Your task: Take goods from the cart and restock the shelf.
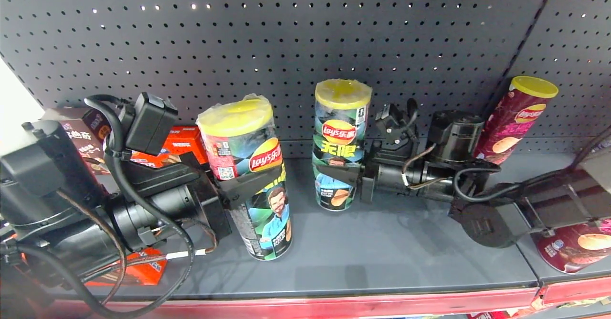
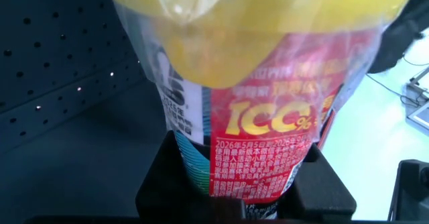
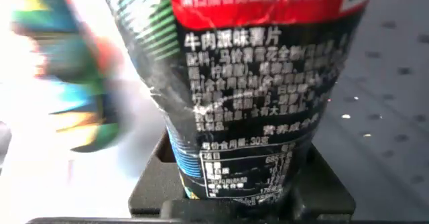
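My left gripper [image 1: 249, 181] pinches the nearer chip canister [image 1: 241, 137], which is tilted with its base low over the shelf board [image 1: 382, 242]. I should square it upright before letting go. Farther in, my right gripper [image 1: 342, 174] clamps the second canister [image 1: 341, 132], upright near the pegboard [image 1: 334, 32]. I should bring it toward the shelf's front edge and release gently, then back straight out.

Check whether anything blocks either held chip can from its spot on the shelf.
Nothing visible does. The left gripper clamps the tilted left can, the right gripper the middle can; both bases appear to be over bare shelf board. The maroon can leans on the pegboard farther right, apart.
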Robot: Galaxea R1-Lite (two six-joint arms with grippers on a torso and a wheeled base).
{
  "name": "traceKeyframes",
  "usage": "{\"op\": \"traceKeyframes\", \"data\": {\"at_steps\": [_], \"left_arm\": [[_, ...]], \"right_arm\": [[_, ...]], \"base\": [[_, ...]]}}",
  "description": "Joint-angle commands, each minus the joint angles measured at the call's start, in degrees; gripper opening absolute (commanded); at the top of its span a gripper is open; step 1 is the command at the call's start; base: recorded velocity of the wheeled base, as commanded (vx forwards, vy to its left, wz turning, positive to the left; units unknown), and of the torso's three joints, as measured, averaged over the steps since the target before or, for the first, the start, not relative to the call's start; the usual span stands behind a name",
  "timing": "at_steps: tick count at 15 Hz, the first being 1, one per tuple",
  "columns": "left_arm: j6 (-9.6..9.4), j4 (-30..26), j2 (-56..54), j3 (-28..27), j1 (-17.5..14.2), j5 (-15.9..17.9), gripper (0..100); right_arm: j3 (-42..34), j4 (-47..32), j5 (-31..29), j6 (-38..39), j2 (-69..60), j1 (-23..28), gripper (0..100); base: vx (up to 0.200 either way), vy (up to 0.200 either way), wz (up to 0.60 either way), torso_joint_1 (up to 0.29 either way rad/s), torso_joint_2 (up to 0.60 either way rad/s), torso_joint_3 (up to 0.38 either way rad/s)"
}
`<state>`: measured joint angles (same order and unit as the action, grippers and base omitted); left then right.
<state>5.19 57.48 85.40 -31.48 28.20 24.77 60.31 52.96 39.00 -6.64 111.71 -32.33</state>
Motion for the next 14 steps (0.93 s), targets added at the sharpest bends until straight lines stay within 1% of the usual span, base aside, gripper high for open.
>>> {"op": "traceKeyframes", "data": {"at_steps": [1, 2, 5, 6, 10, 11, 13, 14], "left_arm": [[-0.01, 0.09, -0.14, -0.08, -0.07, 0.01, 0], [-0.01, 0.09, -0.23, -0.16, -0.07, 0.01, 0], [0.08, 0.00, -1.02, 0.01, -1.04, 0.01, 0], [0.08, 0.00, -1.28, 0.01, -1.13, -0.07, 0], [0.08, 0.00, -1.37, 0.01, -1.13, -0.07, 0], [0.08, 0.00, -1.37, 0.01, -1.13, 0.01, 0], [0.08, 0.00, -1.37, -0.08, -1.21, -0.07, 0], [0.08, 0.00, -1.37, 0.01, -1.21, -0.07, 0]], "right_arm": [[-10.38, 1.18, 1.52, -0.21, -9.85, -1.16, 0], [-13.37, 3.12, 2.14, -0.21, -10.55, -1.24, 0], [-23.66, 14.10, 2.31, -0.21, -10.46, -2.91, 0], [-25.94, 15.77, 2.31, -0.21, -10.29, -3.27, 0], [-28.31, 16.13, 2.49, -0.30, -9.32, -3.18, 0], [-28.14, 16.30, 2.75, -1.53, -8.00, -3.00, 0], [-27.88, 16.30, 5.12, -2.67, -6.07, -2.30, 0], [-27.35, 16.39, 5.21, -2.67, -5.19, -2.04, 0]], "base": [[0.000, 0.000, 0.00, 0.000, 0.00, 0.000], [0.000, 0.000, 0.00, 0.000, 0.00, 0.000], [0.000, 0.000, 0.00, 0.000, 0.00, 0.000], [0.000, 0.000, 0.00, 0.000, 0.00, 0.000], [0.000, 0.000, 0.00, 0.000, 0.00, 0.000], [0.000, 0.000, 0.00, 0.000, 0.00, 0.000], [0.000, 0.000, 0.00, 0.000, 0.00, 0.000], [0.000, 0.000, 0.00, 0.000, 0.00, 0.000]]}}
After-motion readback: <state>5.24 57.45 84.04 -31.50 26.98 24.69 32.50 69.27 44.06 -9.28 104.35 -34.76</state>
